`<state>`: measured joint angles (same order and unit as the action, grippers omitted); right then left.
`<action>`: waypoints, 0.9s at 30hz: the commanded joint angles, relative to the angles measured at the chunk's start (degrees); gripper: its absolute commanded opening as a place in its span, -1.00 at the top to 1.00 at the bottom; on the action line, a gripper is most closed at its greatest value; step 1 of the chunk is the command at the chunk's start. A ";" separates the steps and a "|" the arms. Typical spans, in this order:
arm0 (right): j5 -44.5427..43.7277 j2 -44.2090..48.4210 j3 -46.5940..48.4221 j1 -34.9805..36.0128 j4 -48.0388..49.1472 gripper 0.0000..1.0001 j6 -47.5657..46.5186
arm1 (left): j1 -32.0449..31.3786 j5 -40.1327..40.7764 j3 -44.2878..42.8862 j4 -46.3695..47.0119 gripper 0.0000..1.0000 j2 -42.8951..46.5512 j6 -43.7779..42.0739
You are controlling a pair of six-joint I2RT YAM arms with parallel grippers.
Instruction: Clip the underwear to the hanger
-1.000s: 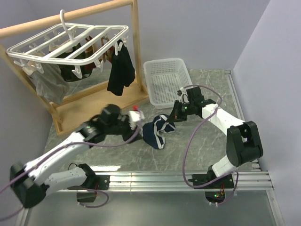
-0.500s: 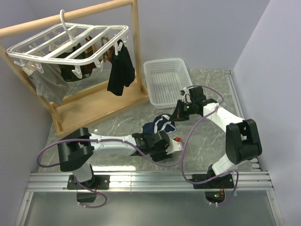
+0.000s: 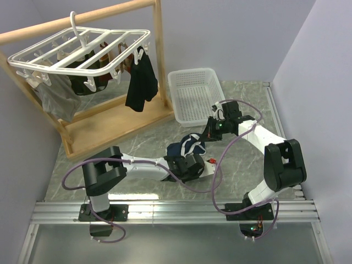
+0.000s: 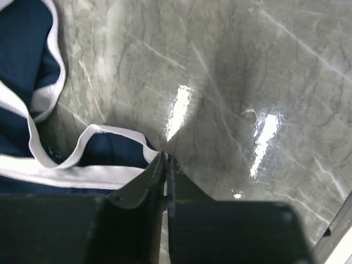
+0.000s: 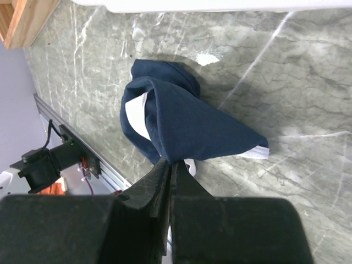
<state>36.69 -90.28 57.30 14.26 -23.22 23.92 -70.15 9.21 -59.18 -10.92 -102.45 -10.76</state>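
The underwear (image 3: 187, 147), navy with white trim, is bunched on the marble table mid-scene. My right gripper (image 3: 205, 136) is shut on its upper fold and holds that side raised; in the right wrist view the navy cloth (image 5: 187, 121) runs straight into the closed gripper (image 5: 169, 160). My left gripper (image 3: 188, 158) lies low at the near side of the underwear. In the left wrist view it (image 4: 165, 157) is closed, with the white trim (image 4: 104, 132) of the underwear (image 4: 22, 71) caught at its tip. The hanger (image 3: 82, 52), a white grid with dangling clips, hangs from the wooden rail at the far left.
A white basket (image 3: 192, 93) stands behind the underwear. The wooden rail stand (image 3: 159, 60) carries black garments (image 3: 141, 82) and a grey-beige cloth (image 3: 55, 99) clipped to the hanger. An aluminium rail (image 3: 176, 212) runs along the near edge. Walls close in left and right.
My left arm swung from the left to the middle, came down at the underwear's near edge, and its jaws closed there. My right gripper kept its hold, barely moving.
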 commanded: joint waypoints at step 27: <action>2.26 0.98 -0.79 -3.71 -6.40 0.24 -14.42 | 43.34 -44.28 7.94 -12.91 0.99 29.96 4.61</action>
<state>43.18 -89.08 52.66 10.94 -31.64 12.73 -27.42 -32.34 -50.98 -26.41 -71.50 -6.50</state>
